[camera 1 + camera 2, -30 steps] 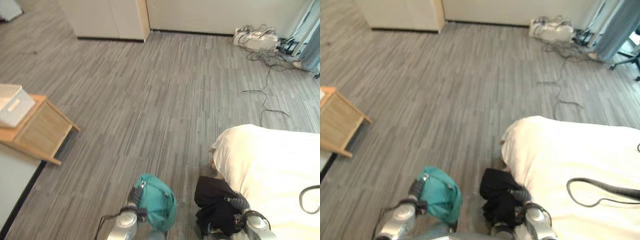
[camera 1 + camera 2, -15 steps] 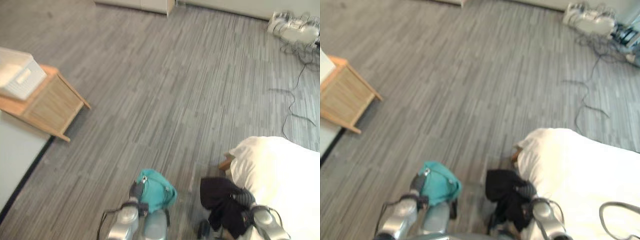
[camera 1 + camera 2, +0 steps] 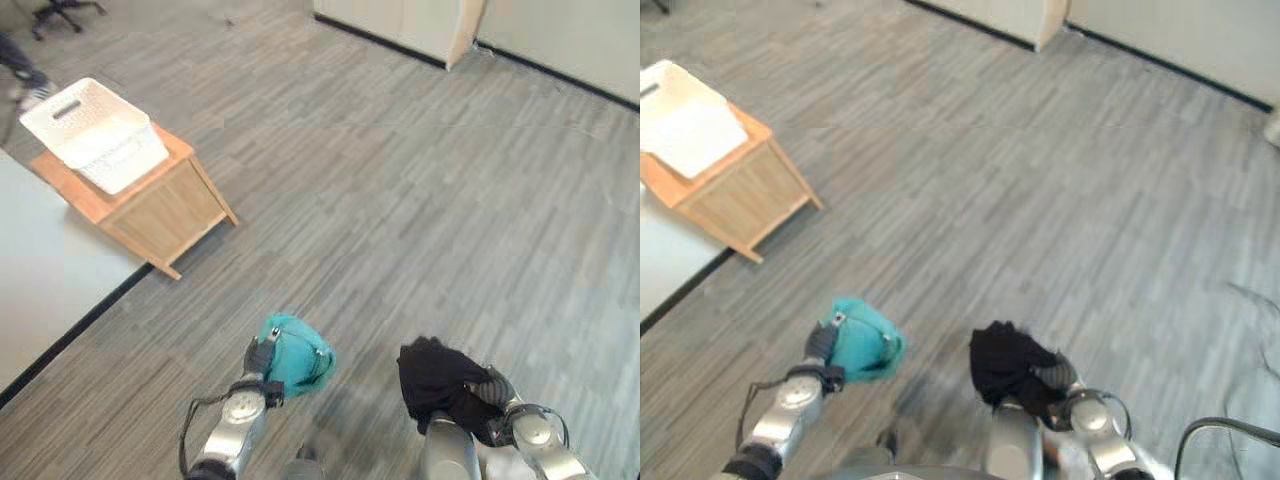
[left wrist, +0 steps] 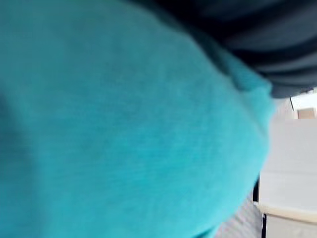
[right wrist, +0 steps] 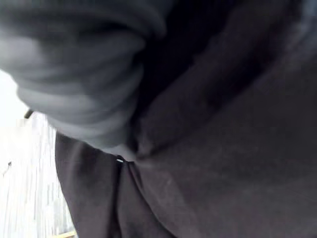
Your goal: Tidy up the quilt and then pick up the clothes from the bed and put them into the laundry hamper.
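Note:
A teal garment (image 3: 297, 356) is bunched up in my left hand (image 3: 257, 357), low in the left eye view and above the floor. It covers the hand in the left wrist view (image 4: 124, 124). A black garment (image 3: 436, 377) is gathered in my right hand (image 3: 492, 386) to the right of it, and dark cloth (image 5: 213, 148) spreads past that hand's ribbed cover. A white slatted hamper (image 3: 94, 135) stands on a low wooden stand (image 3: 168, 210) at the far left, well away from both hands.
Grey plank floor (image 3: 400, 210) lies between me and the stand. A pale slab with a dark edge (image 3: 45, 275) runs along the left. White cupboards (image 3: 410, 20) stand at the back, and an office chair's base (image 3: 60, 8) at the top left.
The camera has swung left: the bed and the cables have left the picture and the hamper on its stand has come fully in. Both hands still hold their garments.

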Robot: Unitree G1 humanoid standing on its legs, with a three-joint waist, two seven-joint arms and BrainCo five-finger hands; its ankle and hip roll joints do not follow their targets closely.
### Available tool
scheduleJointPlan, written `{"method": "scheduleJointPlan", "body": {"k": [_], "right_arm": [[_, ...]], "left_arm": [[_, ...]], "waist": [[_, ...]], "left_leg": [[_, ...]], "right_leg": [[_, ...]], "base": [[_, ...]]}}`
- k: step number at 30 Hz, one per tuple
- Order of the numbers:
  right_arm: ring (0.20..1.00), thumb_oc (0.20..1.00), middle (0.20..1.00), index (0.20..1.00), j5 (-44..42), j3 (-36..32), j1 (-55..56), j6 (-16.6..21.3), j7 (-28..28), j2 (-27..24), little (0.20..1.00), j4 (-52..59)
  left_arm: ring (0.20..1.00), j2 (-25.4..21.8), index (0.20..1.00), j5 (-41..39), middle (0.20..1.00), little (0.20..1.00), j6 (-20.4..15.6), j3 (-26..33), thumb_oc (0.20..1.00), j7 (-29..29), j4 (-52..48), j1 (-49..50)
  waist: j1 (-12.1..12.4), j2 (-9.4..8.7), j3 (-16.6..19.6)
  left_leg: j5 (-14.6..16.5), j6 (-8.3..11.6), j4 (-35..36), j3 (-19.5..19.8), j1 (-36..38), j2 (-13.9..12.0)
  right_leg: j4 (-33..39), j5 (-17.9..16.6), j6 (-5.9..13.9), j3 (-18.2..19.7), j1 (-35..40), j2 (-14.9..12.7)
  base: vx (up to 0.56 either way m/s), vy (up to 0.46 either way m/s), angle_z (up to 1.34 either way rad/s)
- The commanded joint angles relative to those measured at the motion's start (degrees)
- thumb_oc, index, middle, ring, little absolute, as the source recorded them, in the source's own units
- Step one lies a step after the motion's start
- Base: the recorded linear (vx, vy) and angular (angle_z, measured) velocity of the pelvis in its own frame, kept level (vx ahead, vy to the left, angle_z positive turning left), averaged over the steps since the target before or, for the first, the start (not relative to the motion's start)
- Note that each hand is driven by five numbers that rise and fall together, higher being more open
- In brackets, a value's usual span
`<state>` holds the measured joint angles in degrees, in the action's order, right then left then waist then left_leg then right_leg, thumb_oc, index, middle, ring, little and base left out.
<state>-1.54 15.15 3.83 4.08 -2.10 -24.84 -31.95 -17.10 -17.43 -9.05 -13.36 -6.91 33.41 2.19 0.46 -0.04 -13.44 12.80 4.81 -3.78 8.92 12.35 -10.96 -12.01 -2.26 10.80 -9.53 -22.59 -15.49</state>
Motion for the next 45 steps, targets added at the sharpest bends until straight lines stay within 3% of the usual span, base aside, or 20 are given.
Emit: {"method": "scheduleJointPlan", "body": {"k": [1, 3, 6, 10, 13, 15, 17, 18, 22, 24, 26, 28, 29, 33, 35, 36, 38, 40, 41, 45], "right_arm": [[0.2, 0.2, 0.2, 0.2, 2.2, -0.7, -3.1, 2.3, -0.8, -4.5, 0.2, 2.9], [0.2, 0.2, 0.2, 0.2, 3.8, 2.5, -7.1, 2.0, -2.3, -4.1, 0.2, 2.5], [0.2, 0.2, 0.2, 0.2, 5.3, 5.4, -10.8, 0.9, -1.8, -3.1, 0.2, 2.8], [0.2, 0.2, 0.2, 0.2, 8.5, 7.6, -11.5, 1.1, -2.9, -2.2, 0.2, 1.2], [0.2, 0.2, 0.2, 0.2, 8.3, 7.1, -12.6, 1.5, -4.3, 0.2, 0.2, -1.2], [0.2, 0.2, 0.2, 0.2, 7.8, 7.1, -12.8, 1.2, -4.2, 1.3, 0.2, -3.0], [0.2, 0.2, 0.2, 0.2, 8.7, 7.6, -11.7, 1.3, -3.7, 3.0, 0.2, -3.3], [0.2, 0.2, 0.2, 0.2, 8.7, 6.8, -9.8, 1.1, -3.1, 3.7, 0.2, -4.6], [0.2, 0.2, 0.2, 0.2, 8.1, 5.0, -7.0, 1.2, -3.1, 4.6, 0.2, -4.1], [0.2, 0.2, 0.2, 0.2, 7.7, 4.7, -6.1, 1.2, -3.1, 4.8, 0.2, -3.9], [0.2, 0.2, 0.2, 0.2, 6.3, 3.9, -4.2, 1.6, -3.2, 5.1, 0.2, -3.1], [0.2, 0.2, 0.2, 0.2, 4.7, 3.2, -3.6, 1.7, -3.1, 4.8, 0.2, -1.7], [0.2, 0.2, 0.2, 0.2, 4.4, -1.5, -6.8, -3.0, -0.2, -2.9, 0.2, 3.7], [0.2, 0.2, 0.2, 0.2, 1.7, -3.0, -9.8, -1.1, -0.1, -6.6, 0.2, -8.9], [0.2, 0.2, 0.2, 0.2, 1.5, -1.2, -13.6, -1.5, 0.8, -6.1, 0.2, -12.6], [0.2, 0.2, 0.2, 0.2, 0.8, -0.4, -15.2, -1.0, 0.2, -6.1, 0.2, -13.4], [0.2, 0.2, 0.2, 0.2, -2.9, 0.7, -13.4, -0.2, -0.2, -3.6, 0.2, -6.8], [0.2, 0.2, 0.2, 0.2, -2.9, 0.6, -13.3, -0.3, -0.2, -3.5, 0.2, -6.7], [0.2, 0.2, 0.2, 0.2, 0.3, -0.2, -5.5, -0.3, 0.2, -2.7, 0.2, 6.2], [0.2, 0.2, 0.2, 0.2, 3.2, -1.0, 0.0, -0.4, 1.1, -1.4, 0.2, 8.9]], "left_arm": [[0.2, 2.3, 0.2, -2.8, 0.2, 0.2, -2.9, 1.0, 0.2, 0.1, -1.5, -3.5], [0.2, 2.9, 0.2, -6.1, 0.2, 0.2, -2.8, 1.4, 0.2, 0.2, -1.3, -2.6], [0.2, 3.6, 0.2, -7.0, 0.2, 0.2, -2.8, 1.3, 0.2, -0.1, -0.5, -3.1], [0.2, 3.8, 0.2, -8.2, 0.2, 0.2, -2.7, 1.7, 0.2, 0.1, -1.6, 1.0], [0.2, 4.4, 0.2, -7.1, 0.2, 0.2, -1.5, 1.5, 0.2, 0.0, -1.0, 2.0], [0.2, 4.9, 0.2, -7.2, 0.2, 0.2, -1.2, 2.0, 0.2, -0.7, 0.0, 1.8], [0.2, 4.7, 0.2, -7.0, 0.2, 0.2, -1.0, 2.5, 0.2, -0.8, 0.9, 2.3], [0.2, 4.6, 0.2, -6.5, 0.2, 0.2, -0.7, 2.2, 0.2, -0.8, 2.4, 2.3], [0.2, 2.7, 0.2, -3.6, 0.2, 0.2, -0.7, 0.8, 0.2, -1.4, -0.1, 2.2], [0.2, 2.5, 0.2, -3.1, 0.2, 0.2, -1.0, 0.3, 0.2, -1.5, -0.8, 2.0], [0.2, 1.4, 0.2, -1.1, 0.2, 0.2, -1.3, -2.1, 0.2, -1.3, -4.0, 1.1], [0.2, 0.5, 0.2, 0.5, 0.2, 0.2, -1.6, -2.9, 0.2, -1.1, -6.0, 1.0], [0.2, -2.1, 0.2, 1.1, 0.2, 0.2, -0.7, -1.9, 0.2, 0.9, -8.4, 1.4], [0.2, -4.8, 0.2, 2.5, 0.2, 0.2, -2.2, -1.2, 0.2, 3.0, -7.7, 2.1], [0.2, -4.5, 0.2, 2.1, 0.2, 0.2, -1.7, -1.1, 0.2, 3.8, -6.6, 3.2], [0.2, -4.5, 0.2, 0.5, 0.2, 0.2, -1.3, -0.3, 0.2, 3.9, -6.8, 3.4], [0.2, -4.3, 0.2, -1.4, 0.2, 0.2, -0.7, 2.1, 0.2, 2.6, -8.6, 3.3], [0.2, -4.4, 0.2, -1.4, 0.2, 0.2, -0.7, 2.0, 0.2, 2.6, -8.6, 3.3], [0.2, -3.8, 0.2, -1.3, 0.2, 0.2, -0.9, 4.9, 0.2, 2.0, -10.0, 3.4], [0.2, -3.6, 0.2, 0.9, 0.2, 0.2, -1.2, 6.2, 0.2, 2.0, -11.7, 6.2]], "waist": [[0.3, -0.65, 0.6], [4.1, -2.31, -1.2], [8.1, -3.61, -1.9], [12.7, -3.19, 0.2], [14.0, -2.3, 2.4], [13.6, -3.17, 3.7], [14.3, -5.17, 5.0], [14.1, -5.4, 5.1], [9.3, -1.94, 4.6], [7.7, -1.62, 4.5], [2.4, -1.24, 3.3], [-1.1, -2.07, 3.0], [-1.8, -3.43, 3.7], [-2.9, -2.83, 2.9], [-2.2, -2.91, 2.9], [-1.4, -3.28, 2.7], [2.1, -6.73, -1.5], [1.9, -6.94, -1.2], [2.4, -7.81, -2.9], [4.6, -6.7, -1.5]], "left_leg": [[-15.8, 2.84, -15.3, -3.3, -0.9, -3.5], [-19.8, 0.06, -32.8, -3.6, -10.7, -2.2], [-12.3, -0.64, -39.9, -7.2, -21.1, 4.8], [-10.8, -3.48, -19.0, -18.5, -25.9, 8.0], [-15.3, -3.15, -4.6, -33.1, -26.5, 5.9], [-14.5, -4.71, 0.2, -37.1, -24.6, 6.3], [-14.2, -8.7, 0.5, -36.2, -22.8, 10.9], [-12.5, -10.14, 0.1, -34.5, -19.9, 11.6], [-10.3, -10.9, 3.9, -26.9, -11.1, 11.2], [-10.1, -10.48, 4.8, -24.5, -9.5, 11.0], [-9.4, -7.99, 6.1, -15.7, -4.7, 10.8], [-6.9, -5.6, 8.0, -9.5, -0.5, 10.5], [-5.3, -3.95, 8.6, -6.7, 1.2, 9.6], [-1.9, -0.04, 5.5, -1.5, 7.6, 4.8], [-4.4, 1.07, -5.3, -1.6, 5.5, 4.0], [-10.5, 1.4, -15.1, -1.7, 1.3, 3.9], [-15.8, 0.65, -47.8, -8.5, -15.1, 2.5], [-15.9, 0.59, -47.9, -8.3, -15.6, 2.8], [-13.4, -0.08, -49.7, -14.8, -22.0, -0.2], [-13.3, -1.07, -25.8, -25.2, -28.0, -1.0]], "right_leg": [[10.4, -5.7, -0.19, -0.8, 11.6, 1.6], [12.9, -4.0, -4.13, -2.7, 18.9, 3.5], [16.0, -0.4, -5.01, -3.3, 26.5, 5.0], [15.6, 5.9, -4.04, -3.3, 32.7, 8.7], [15.5, 10.5, -3.49, -5.7, 38.1, 12.9], [12.2, 11.8, -1.76, -8.2, 41.0, 12.5], [0.7, 3.6, 2.47, -9.7, 38.3, 10.0], [-11.7, -6.7, 4.2, -10.7, 35.3, 7.9], [-26.2, -7.8, 4.2, -6.6, 26.4, 5.7], [-25.2, -7.0, 3.72, -6.1, 24.8, 4.5], [-17.4, -3.4, 0.88, -1.2, 17.3, 5.1], [-2.3, -1.6, 0.43, 4.0, 14.7, 6.7], [6.0, -2.4, 0.89, 5.0, 13.4, 5.6], [11.9, -6.0, 2.52, 5.4, 9.3, 4.7], [8.8, -5.3, 0.9, 5.8, 11.4, 5.3], [7.4, -4.1, -1.43, 6.6, 13.2, 6.0], [8.4, 0.1, -7.04, 5.1, 21.2, 7.7], [8.4, -0.1, -7.01, 5.0, 20.8, 7.5], [9.9, 2.7, -7.81, 4.2, 25.6, 9.1], [13.6, 7.5, -6.46, 2.8, 33.5, 10.8]], "base": [[0.54, -0.561, 0.89], [0.51, -0.601, 0.32], [0.59, -0.343, -0.37], [0.67, -0.088, -0.18], [0.73, -0.062, 0.27], [0.74, 0.024, 0.51], [0.7, 0.063, 1.14], [0.58, -0.037, 1.19], [0.66, -0.019, 1.23], [0.6, -0.124, 1.65], [0.78, -0.317, 1.63], [0.76, -0.387, 2.17], [0.81, -0.378, 2.74], [0.76, -0.345, 1.42], [0.6, -0.319, 0.7], [0.59, -0.391, 0.37], [0.51, -0.628, 0.39], [0.26, -0.292, 0.04], [0.52, -0.206, -0.08], [0.71, 0.006, 0.08]]}}
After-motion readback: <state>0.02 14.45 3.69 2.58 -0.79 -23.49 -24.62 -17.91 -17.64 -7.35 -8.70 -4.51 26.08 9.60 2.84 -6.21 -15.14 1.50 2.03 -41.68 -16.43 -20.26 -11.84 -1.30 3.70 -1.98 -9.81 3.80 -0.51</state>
